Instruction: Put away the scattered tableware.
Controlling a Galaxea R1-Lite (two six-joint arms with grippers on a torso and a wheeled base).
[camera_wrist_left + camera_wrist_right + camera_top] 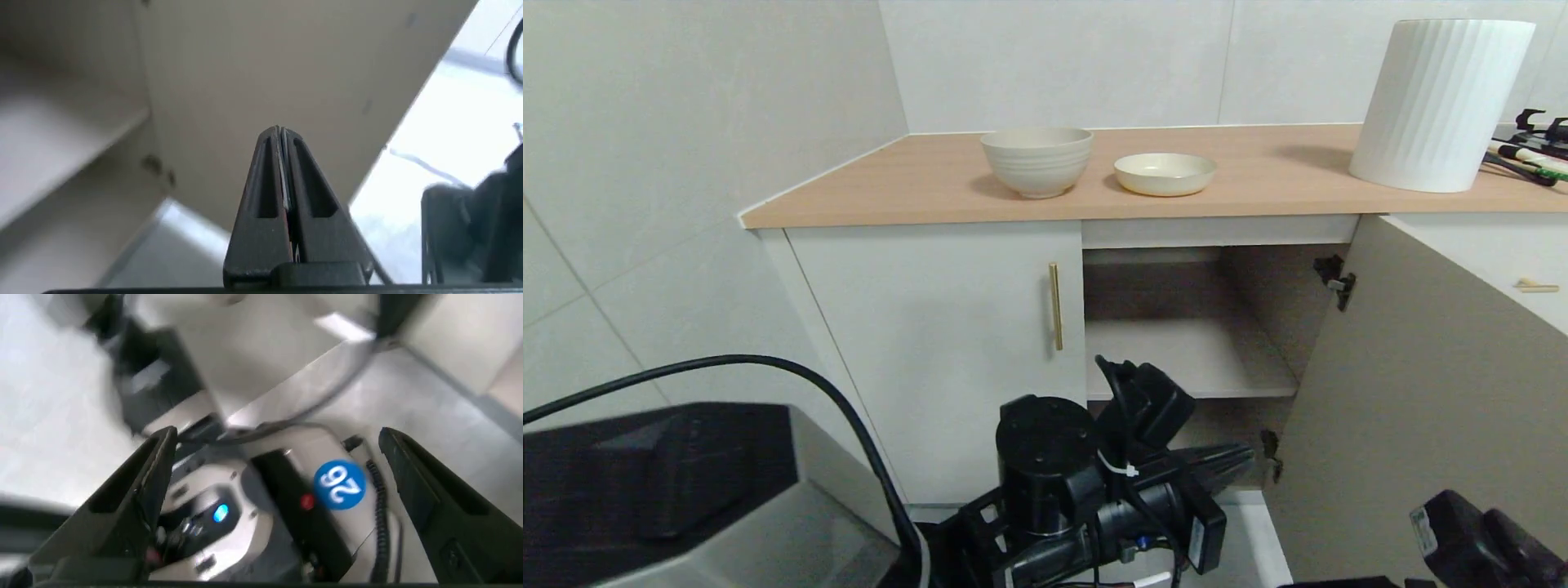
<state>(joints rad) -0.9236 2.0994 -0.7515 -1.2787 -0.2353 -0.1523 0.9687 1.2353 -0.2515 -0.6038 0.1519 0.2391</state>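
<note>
1 bowl (1037, 161), 1 dish (1165, 173) on counter (915, 184); left gripper (280, 132) closed, right gripper (278, 434) wide.

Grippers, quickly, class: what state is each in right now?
Black left gripper: closed, holding nothing.
Black right gripper: open, holding nothing.

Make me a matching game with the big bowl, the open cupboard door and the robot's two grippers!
Things:
1. ribbed bowl
2. left gripper
3. right gripper
4. right cupboard door

States or places:
A. jaws wide apart
B. swung open
C. on the countertop
D. jaws shut together

Pairs: 1-C, 2-D, 3-A, 4-B.
</note>
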